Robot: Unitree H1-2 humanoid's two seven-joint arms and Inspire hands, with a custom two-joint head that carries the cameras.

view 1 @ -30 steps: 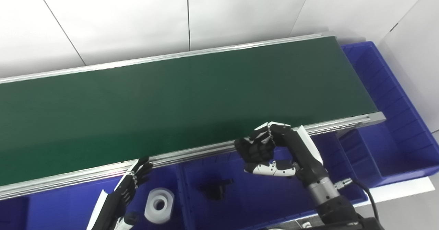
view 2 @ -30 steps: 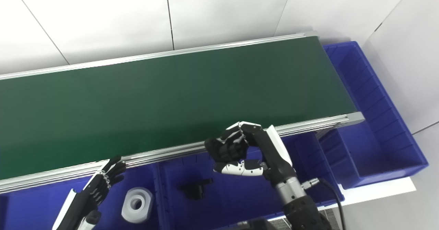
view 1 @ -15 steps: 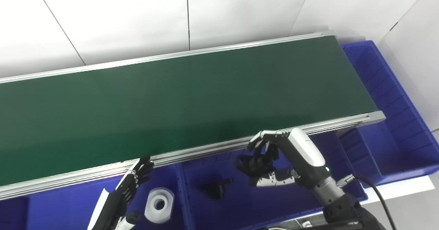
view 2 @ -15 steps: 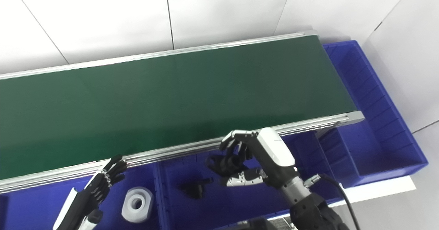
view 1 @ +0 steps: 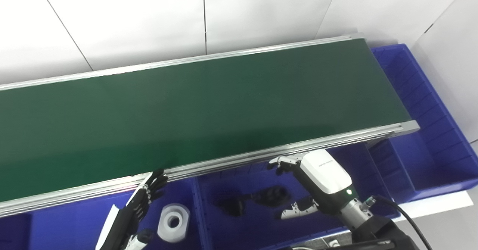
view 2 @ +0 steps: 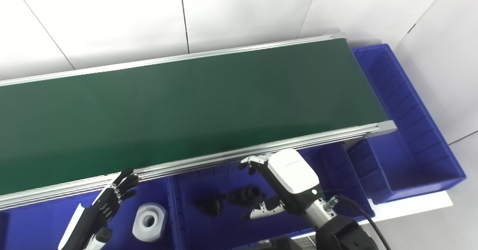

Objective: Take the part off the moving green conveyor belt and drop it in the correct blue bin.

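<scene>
A dark green conveyor belt runs diagonally across the scene, framed by silver aluminium rails, its surface bare from end to end. Behind it stands a white panelled wall with thin dark seams, and a second white panel closes the room at the far right.

Blue bins line the near side of the belt and wrap around its right end. In the middle blue bin, 2 black parts lie side by side on the floor: one black part to the left and a second black part just right of it, close to the right hand. The left blue bin holds a white ring-shaped part standing near its divider. The long end bin past the belt's right end shows only its ribbed blue walls.

The right hand hangs palm-down over the middle bin, its white back plate facing up, fingers spread loosely and holding nothing; the thumb points left toward the second black part without touching it that can be seen. The left hand hovers at the belt's near rail above the left bin, fingers extended and apart, empty.

A strip of white counter shows under the bins at lower right, and a black cable trails from the right wrist.
</scene>
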